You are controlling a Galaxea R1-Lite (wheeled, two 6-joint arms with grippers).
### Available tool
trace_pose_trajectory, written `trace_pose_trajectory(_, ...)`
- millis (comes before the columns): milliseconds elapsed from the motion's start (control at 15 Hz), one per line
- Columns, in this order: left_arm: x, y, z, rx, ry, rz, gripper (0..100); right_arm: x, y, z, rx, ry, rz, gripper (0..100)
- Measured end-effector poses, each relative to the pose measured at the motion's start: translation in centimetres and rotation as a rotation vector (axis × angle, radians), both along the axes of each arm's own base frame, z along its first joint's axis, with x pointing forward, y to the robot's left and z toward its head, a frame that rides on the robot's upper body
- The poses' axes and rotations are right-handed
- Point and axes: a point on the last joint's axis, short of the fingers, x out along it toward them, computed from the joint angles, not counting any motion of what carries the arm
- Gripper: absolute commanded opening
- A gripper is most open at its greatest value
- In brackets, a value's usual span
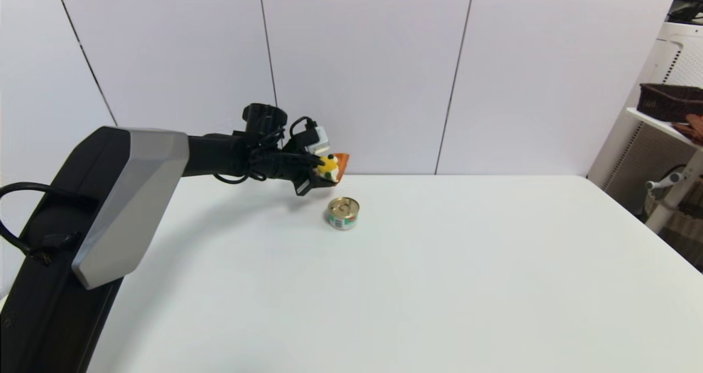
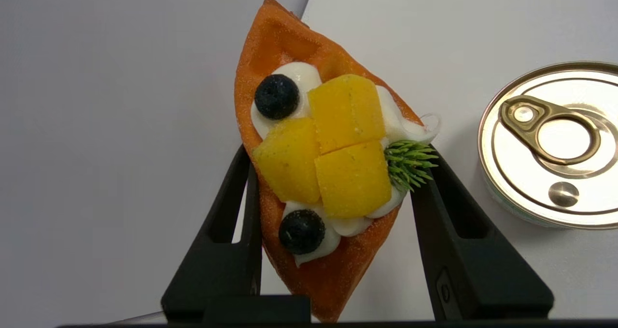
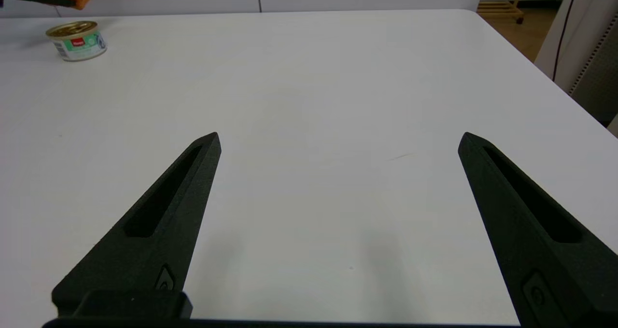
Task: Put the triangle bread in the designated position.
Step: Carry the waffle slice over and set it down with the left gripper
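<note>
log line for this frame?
left tool: shut on triangle bread, airborne | tin can: on table, below-beside bread | right tool: open, idle

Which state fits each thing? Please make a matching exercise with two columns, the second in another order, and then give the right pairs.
Things:
1. bread
2. can
3. left gripper
4. right gripper

States:
A. open, holding nothing
B. standing on the table
C. held above the table
D. shut on a pastry

Pairs: 1-C, 2-B, 3-D, 4-A

Tin can [image 3: 77, 40] label — print unreadable
</note>
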Motion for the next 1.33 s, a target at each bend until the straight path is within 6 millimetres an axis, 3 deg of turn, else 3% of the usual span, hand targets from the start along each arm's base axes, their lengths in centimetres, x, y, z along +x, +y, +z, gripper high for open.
trace_pose_trajectory(533, -0.1, -2.0, -1.2, -0.027, 0.015, -0.072, 0, 0.0, 0.0, 0.0, 0.000, 0.000, 0.001, 100)
trace_pose_trajectory(1333, 0.2, -2.3, -1.7, -0.050, 0.006, -0.067, 0, 0.0, 0.0, 0.0, 0.000, 0.000, 0.001, 100)
